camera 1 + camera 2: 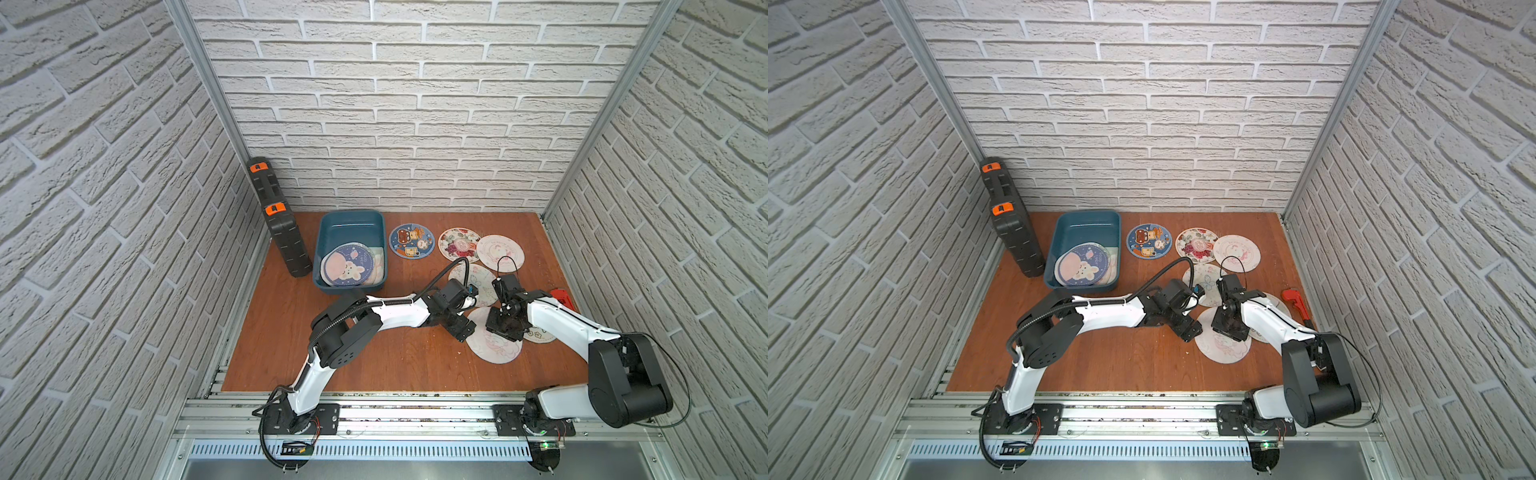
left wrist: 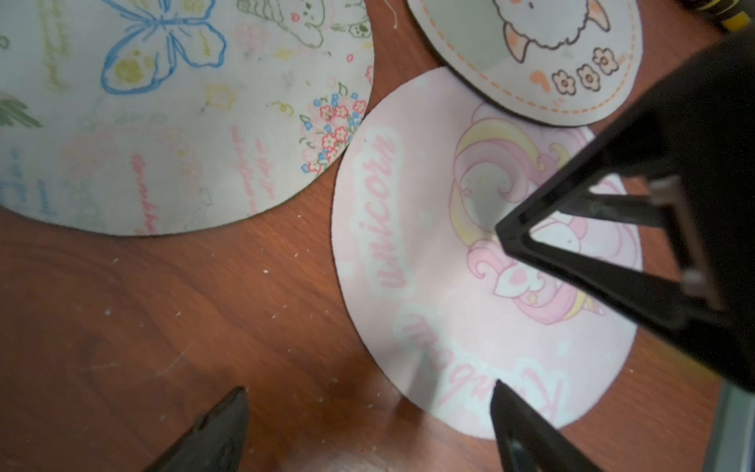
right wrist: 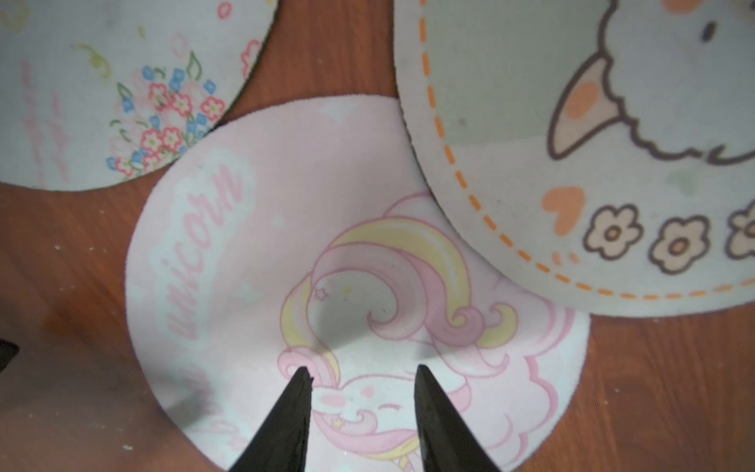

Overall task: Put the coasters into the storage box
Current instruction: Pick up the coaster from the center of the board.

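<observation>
Near right, the pink unicorn coaster sits with its right edge tucked under the sheep coaster. Right gripper, half spread, rests its tips on it. Left gripper gapes wide at its left rim, holding nothing. Probably best: pin it, pinch the rim, then carry it far-left to the teal storage box.

Surface, 6 to 9 o'clock: bare, free passage.
Box, 11 o'clock: far half unfilled, open above.
Case, 10 o'clock: upright, just beside box.
Coasters, 12 to 4 o'clock: overlapping; left arm and right arm meet over them.
Red tool, 3 o'clock.
</observation>
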You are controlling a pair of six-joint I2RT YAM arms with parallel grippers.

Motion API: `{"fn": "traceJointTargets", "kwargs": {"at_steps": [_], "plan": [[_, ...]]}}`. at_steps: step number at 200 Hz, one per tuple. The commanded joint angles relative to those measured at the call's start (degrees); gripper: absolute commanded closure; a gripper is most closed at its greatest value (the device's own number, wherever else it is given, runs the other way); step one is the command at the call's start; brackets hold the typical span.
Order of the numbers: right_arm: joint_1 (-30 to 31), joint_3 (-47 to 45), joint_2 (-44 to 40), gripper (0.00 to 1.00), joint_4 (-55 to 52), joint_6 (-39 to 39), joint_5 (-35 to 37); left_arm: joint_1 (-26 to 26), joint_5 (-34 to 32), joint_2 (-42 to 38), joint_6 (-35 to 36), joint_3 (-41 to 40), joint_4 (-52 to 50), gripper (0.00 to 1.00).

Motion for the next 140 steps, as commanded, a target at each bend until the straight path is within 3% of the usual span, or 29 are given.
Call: {"fn": "traceJointTargets", "kwargs": {"at_steps": [1, 66, 117, 140], "plan": [[-0.5, 1.3, 2.0, 0.58, 2.5, 0.7, 0.8, -0.9, 1.8, 1.6, 0.2, 1.6, -0.7, 0.10], [-0.5, 2.4, 6.5, 0.60, 5.2, 0.0, -1.4, -3.3, 2.3, 3.7, -0.1, 3.1, -0.6, 0.23], [-0.5, 1.9, 7.0, 0.60, 6.6, -0.9, -2.5, -5.0, 3.3, 6.3, -1.7, 4.4, 1.0, 0.41], [-0.5, 1.7, 6.7, 0.60, 7.0, -1.1, -2.8, -5.4, 2.8, 6.8, -1.4, 5.4, 0.6, 0.54]]}}
